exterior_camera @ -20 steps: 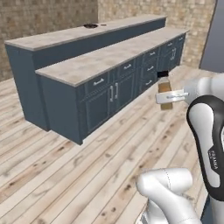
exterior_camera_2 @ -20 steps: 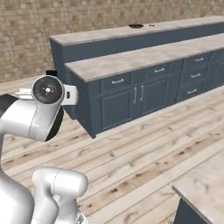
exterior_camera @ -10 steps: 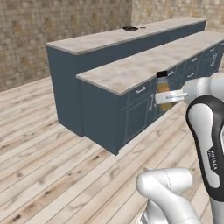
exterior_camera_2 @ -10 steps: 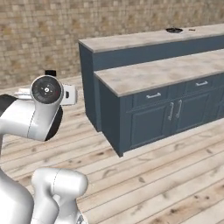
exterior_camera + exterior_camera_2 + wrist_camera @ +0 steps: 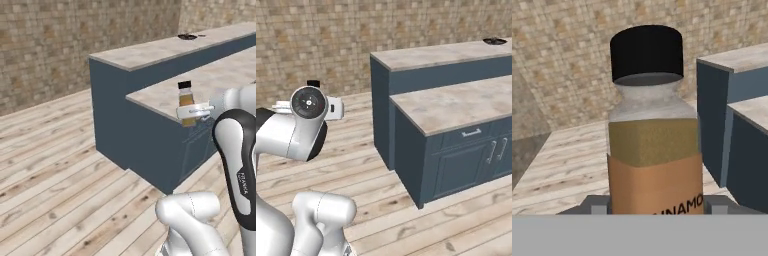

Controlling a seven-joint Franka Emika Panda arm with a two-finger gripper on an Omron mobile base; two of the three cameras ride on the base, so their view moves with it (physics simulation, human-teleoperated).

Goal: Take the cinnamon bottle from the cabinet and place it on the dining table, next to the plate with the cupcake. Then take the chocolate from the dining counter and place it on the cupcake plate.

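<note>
We are carrying the cinnamon bottle (image 5: 186,103) upright in the air, the pincer (image 5: 192,113) clamped around its lower body. Its black cap is sitting on top, with brown powder showing above an orange label (image 5: 656,186). Behind it the two-level blue table (image 5: 150,145) is standing on the wooden floor (image 5: 55,170), a brick wall (image 5: 331,35) beyond.

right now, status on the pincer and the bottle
Pincer shut on cinnamon bottle, upright, black cap up. Carried in the air beside the blue counter. Dark plate in sight on the counter.
</note>
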